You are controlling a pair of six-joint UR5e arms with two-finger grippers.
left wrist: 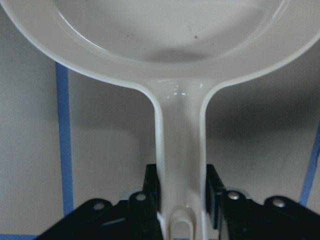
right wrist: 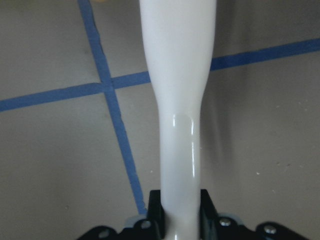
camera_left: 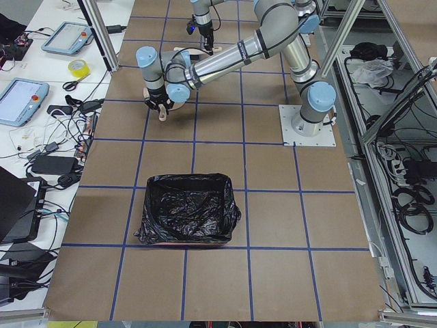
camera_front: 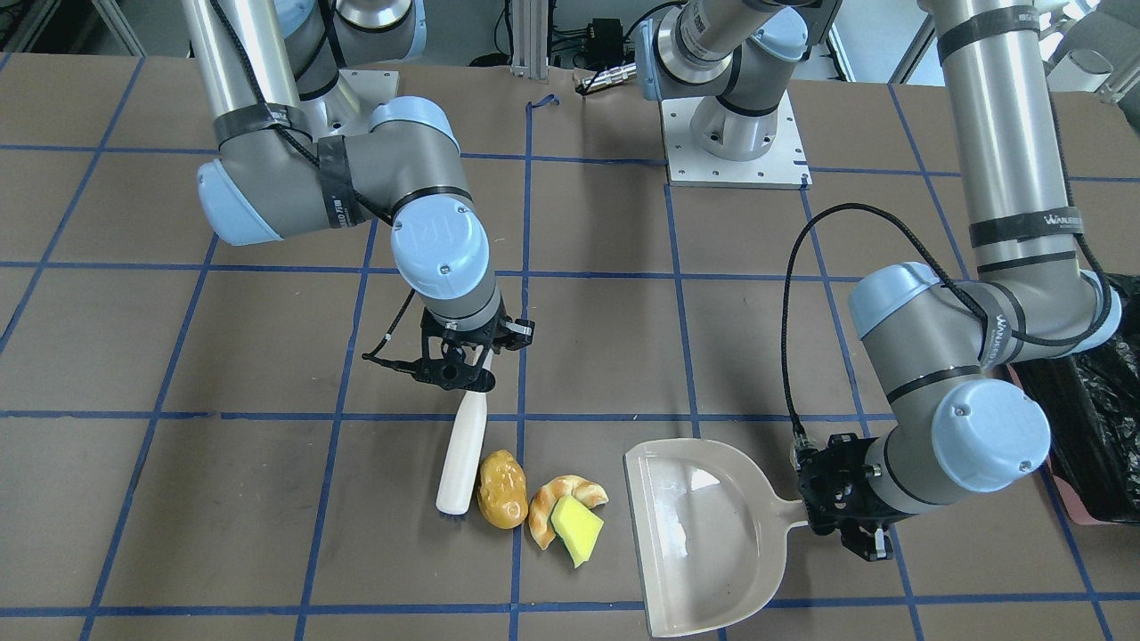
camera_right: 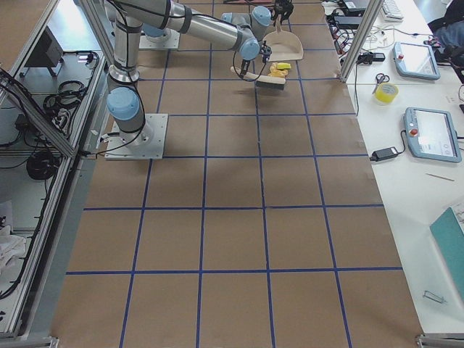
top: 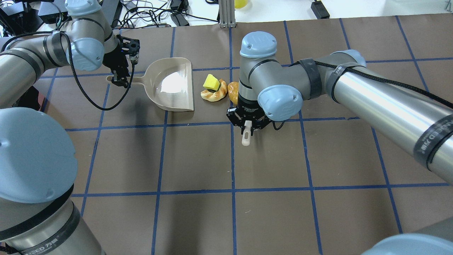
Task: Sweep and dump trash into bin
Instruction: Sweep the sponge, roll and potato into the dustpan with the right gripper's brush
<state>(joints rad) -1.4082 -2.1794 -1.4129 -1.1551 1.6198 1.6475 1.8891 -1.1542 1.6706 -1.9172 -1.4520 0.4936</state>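
The golden-brown potato lump (camera_front: 501,490), the tan croissant piece (camera_front: 559,492) and the yellow sponge with a green side (camera_front: 577,530) lie together on the table. The sponge leans on the croissant. My right gripper (camera_front: 463,365) is shut on the handle of a white brush (camera_front: 465,450). The brush head rests right beside the potato, on the side away from the dustpan. My left gripper (camera_front: 842,516) is shut on the handle of the beige dustpan (camera_front: 704,534). The pan's open mouth faces the trash, a short gap away. The bin (camera_left: 188,217) with its black bag stands on the robot's left.
The bin's edge (camera_front: 1100,427) shows just beyond my left arm's elbow. The right arm's base plate (camera_front: 735,142) is at the table's back. Blue tape lines grid the brown table. Monitors, tape and cables lie off the table on the operators' side.
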